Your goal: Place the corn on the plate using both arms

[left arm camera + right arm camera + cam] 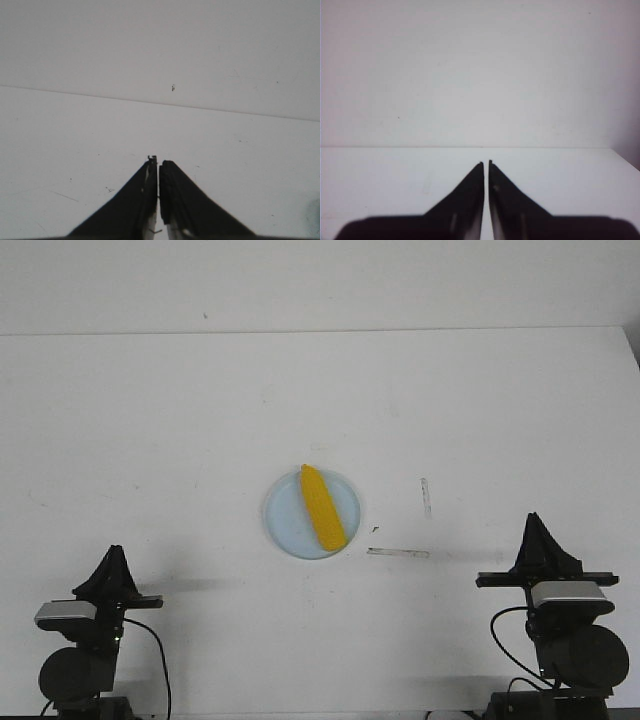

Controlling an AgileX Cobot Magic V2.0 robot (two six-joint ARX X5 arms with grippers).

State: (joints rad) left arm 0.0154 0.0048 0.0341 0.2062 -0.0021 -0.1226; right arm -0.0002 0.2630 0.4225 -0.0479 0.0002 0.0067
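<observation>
Two black arms sit folded at the near edge of the white table, one at each corner, well apart from what lies in the middle. The left gripper points away toward the far wall, and from its own wrist camera its fingers are pressed together with only a hairline slit between them, nothing caught there. The right gripper stands the same way on the right side; its fingers too are closed to a thin line and grip nothing.

Between the two arms, a little farther out on the table, lies the plate, pale blue and round. The corn rests on it, bright yellow, lying at a slant with one end toward the far left rim and the other toward the near right rim, where it reaches the edge.

Just right of the plate there is a thin strip of clear tape stuck flat on the table, and a second short strip a bit farther away, running near to far. The left wrist camera shows a bit of the plate's edge at its lower right; the right one shows only bare tabletop and wall.
</observation>
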